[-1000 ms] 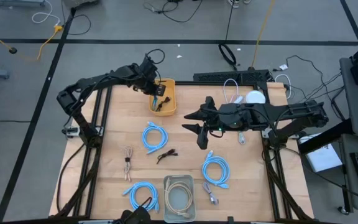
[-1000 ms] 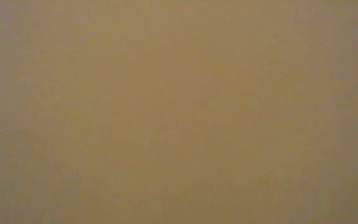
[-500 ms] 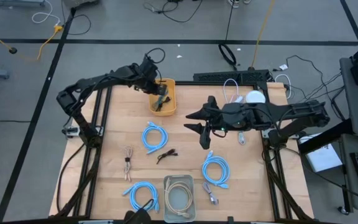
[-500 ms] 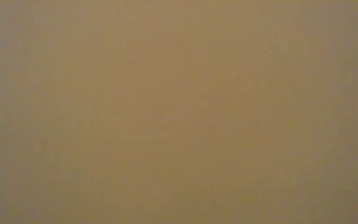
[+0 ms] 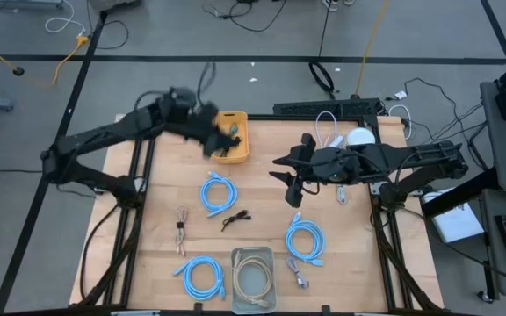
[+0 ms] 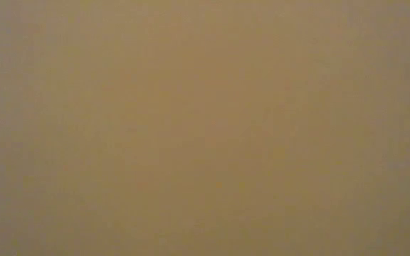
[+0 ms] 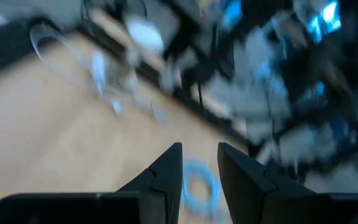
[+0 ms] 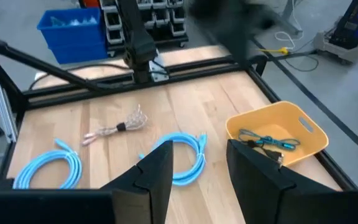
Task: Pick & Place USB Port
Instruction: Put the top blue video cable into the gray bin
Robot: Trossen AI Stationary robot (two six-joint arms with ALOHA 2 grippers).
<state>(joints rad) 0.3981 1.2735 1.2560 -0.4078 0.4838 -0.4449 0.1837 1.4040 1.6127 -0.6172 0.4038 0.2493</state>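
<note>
Left gripper [image 5: 207, 140] blurred beside the yellow bin [image 5: 235, 123] at the far side of the table; fingers [image 7: 166, 168] spread with a narrow gap, nothing between them. Right gripper [image 5: 290, 186] hanging over mid-table, fingers [image 8: 157, 168] likewise apart and empty.

Largest first:
- Wooden table [image 5: 156, 193], bare between the cables.
- Clear tray [image 5: 253, 274] at the near edge, holding a coiled beige cable [image 5: 254, 279].
- Yellow bin, holding a dark USB cable [image 8: 267, 142] with teal cord, seen clearly from the right wrist.
- Blue coiled cables: one mid-table [image 5: 218, 191], one near the left front [image 5: 202, 275], one near the right front [image 5: 306, 241].
- White coiled cable [image 5: 327, 127] at the far right, next to a white round object [image 5: 361, 137].
- Thin tied cable [image 5: 180, 228] on the left.
- Small dark cable [image 5: 235, 219] mid-table, possibly a USB lead.
- Small grey connector [image 5: 299, 279] near the tray.

No readable writing or brand marks anywhere. Low view blank, a uniform tan.
</note>
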